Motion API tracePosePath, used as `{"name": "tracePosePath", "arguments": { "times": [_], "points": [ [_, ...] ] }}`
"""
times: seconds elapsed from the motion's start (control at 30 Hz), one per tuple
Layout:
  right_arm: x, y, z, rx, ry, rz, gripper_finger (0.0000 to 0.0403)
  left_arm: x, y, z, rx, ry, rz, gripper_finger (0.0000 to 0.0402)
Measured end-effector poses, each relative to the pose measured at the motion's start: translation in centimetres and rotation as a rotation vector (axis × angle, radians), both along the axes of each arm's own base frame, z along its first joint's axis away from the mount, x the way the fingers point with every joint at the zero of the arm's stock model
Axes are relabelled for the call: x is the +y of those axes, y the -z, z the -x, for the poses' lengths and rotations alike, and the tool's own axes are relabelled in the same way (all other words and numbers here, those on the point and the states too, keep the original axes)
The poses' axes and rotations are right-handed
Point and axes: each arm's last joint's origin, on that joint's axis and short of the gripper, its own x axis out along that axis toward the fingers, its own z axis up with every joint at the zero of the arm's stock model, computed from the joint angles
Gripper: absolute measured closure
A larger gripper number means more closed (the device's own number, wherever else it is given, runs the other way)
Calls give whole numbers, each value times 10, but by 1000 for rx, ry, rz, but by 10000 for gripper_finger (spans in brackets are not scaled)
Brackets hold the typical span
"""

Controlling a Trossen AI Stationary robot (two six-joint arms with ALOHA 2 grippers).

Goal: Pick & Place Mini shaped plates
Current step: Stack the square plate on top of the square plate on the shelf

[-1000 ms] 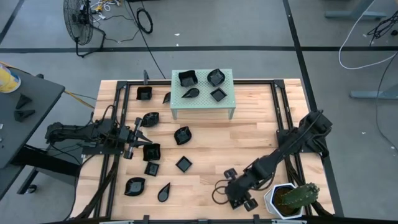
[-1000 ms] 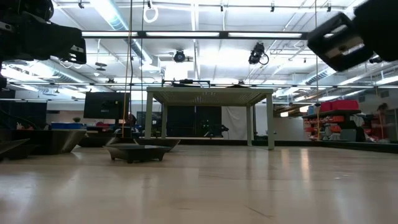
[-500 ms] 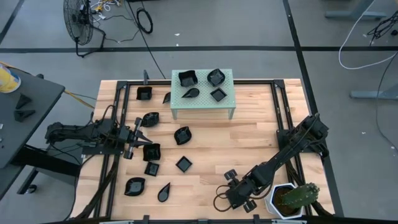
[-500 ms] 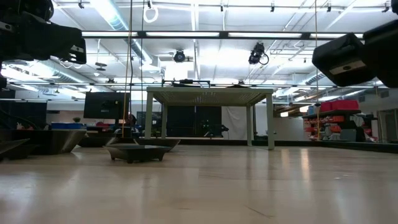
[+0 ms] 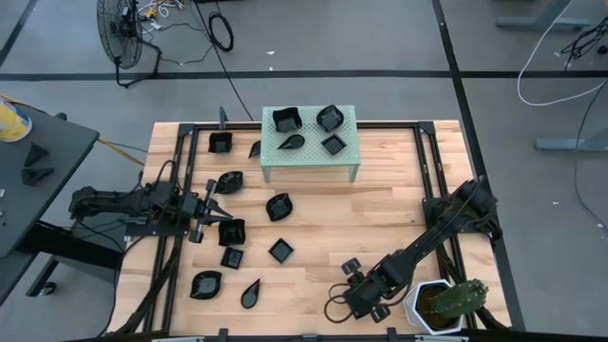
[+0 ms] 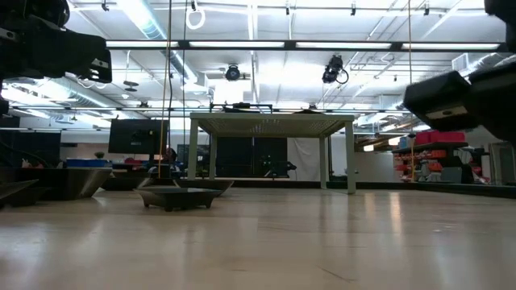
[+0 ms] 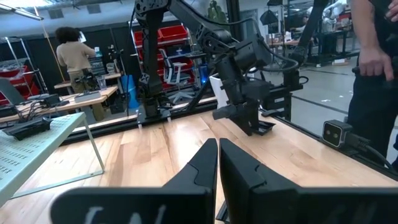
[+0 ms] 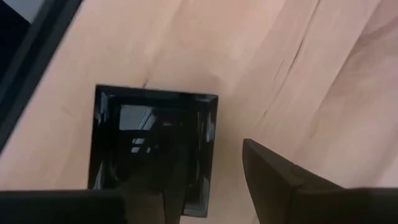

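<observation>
Plates, high view: four on green stand (image 5: 309, 161); nine more on table (image 5: 380, 214), one square plate (image 5: 353, 267) beside right gripper (image 5: 356, 294). Right arm stretched low toward near edge by cactus pot (image 5: 442, 304). Left gripper (image 5: 215, 212) at left side.

Left wrist view: fingers (image 7: 202, 171) pressed together, holding nothing.

Right wrist view: square plate (image 8: 152, 146) under spread fingers (image 8: 280, 180), one finger over it, the other on bare wood.

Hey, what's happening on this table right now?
A two-armed robot is sorting mini shaped plates. The right end effector is low near the table's front edge, open over a square black plate, one finger inside its rim and one outside. The left end effector waits shut at the left side. Four plates sit on the pale green stand; others lie scattered on the table.
</observation>
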Motion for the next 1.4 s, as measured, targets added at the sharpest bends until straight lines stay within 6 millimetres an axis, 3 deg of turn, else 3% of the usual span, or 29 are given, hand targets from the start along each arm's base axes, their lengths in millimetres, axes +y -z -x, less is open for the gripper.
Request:
{"name": "tracePosePath", "arguments": {
  "times": [0.37,0.87,1.4],
  "points": [
    [2,4,0,15,-4,-2,254,0,0,0,0,0,0,378],
    [3,4,2,48,-24,-39,361,0,0,0,0,0,0,378],
    [0,1,1,42,-17,-42,369,0,0,0,0,0,0,378]
  ]
}}
